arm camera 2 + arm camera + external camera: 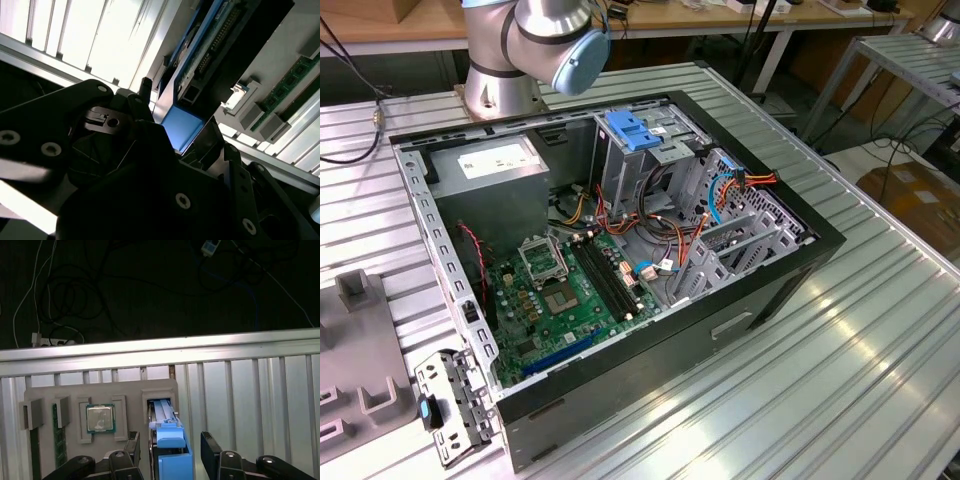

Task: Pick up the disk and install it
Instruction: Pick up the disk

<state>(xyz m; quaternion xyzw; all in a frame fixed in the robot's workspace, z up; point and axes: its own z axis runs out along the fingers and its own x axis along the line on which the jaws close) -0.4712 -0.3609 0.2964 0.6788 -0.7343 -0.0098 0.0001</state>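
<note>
Exterior view: grey tray (360, 350) lies at the exterior view's left on the ribbed table (840, 380). The open case (720, 335) sits mid-table, with the arm (535, 40) rising behind it.

First wrist view: a RAM stick (60, 435) and a CPU (101, 418) sit in tray pockets, well outside one finger. The gripper (170, 440) hangs over the tray's far slot. The disk (172, 457) stands on edge in that slot, blue rail uppermost, directly between the fingers (210, 450). The fingers are spread wide and straddle the disk. A narrow gap shows on each side, and no contact is visible.
</note>
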